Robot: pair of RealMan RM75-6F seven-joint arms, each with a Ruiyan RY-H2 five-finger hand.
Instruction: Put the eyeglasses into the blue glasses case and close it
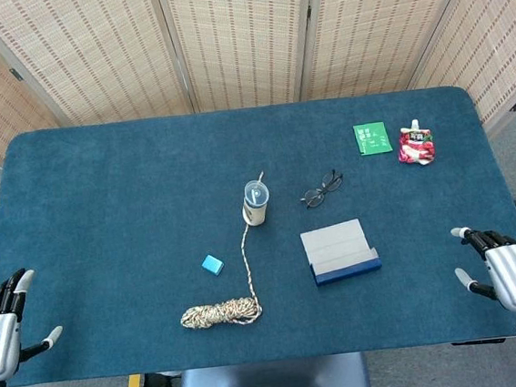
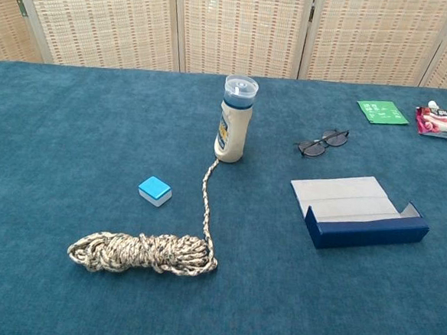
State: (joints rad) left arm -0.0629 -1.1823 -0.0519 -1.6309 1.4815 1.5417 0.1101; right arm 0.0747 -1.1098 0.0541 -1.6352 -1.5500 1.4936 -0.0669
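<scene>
**Glasses and open case wait, both hands idle**

The left hand [image 1: 1, 328] and right hand [image 1: 508, 272] rest at the tabletop's near corners, fingers spread, holding nothing, leaving the workspace free. The eyeglasses [image 1: 322, 189], thin and dark-framed, lie right of centre. Just nearer, the blue glasses case [image 1: 341, 251] lies with its pale lid flat open, ready for loading.

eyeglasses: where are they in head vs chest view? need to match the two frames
Head view: eyeglasses right of centre, lying beyond the open blue glasses case, right of the bottle.
Chest view: eyeglasses upper right, beyond the case, right of the bottle.
Shared landmark: the bottle standing at the rope's far end.
</scene>
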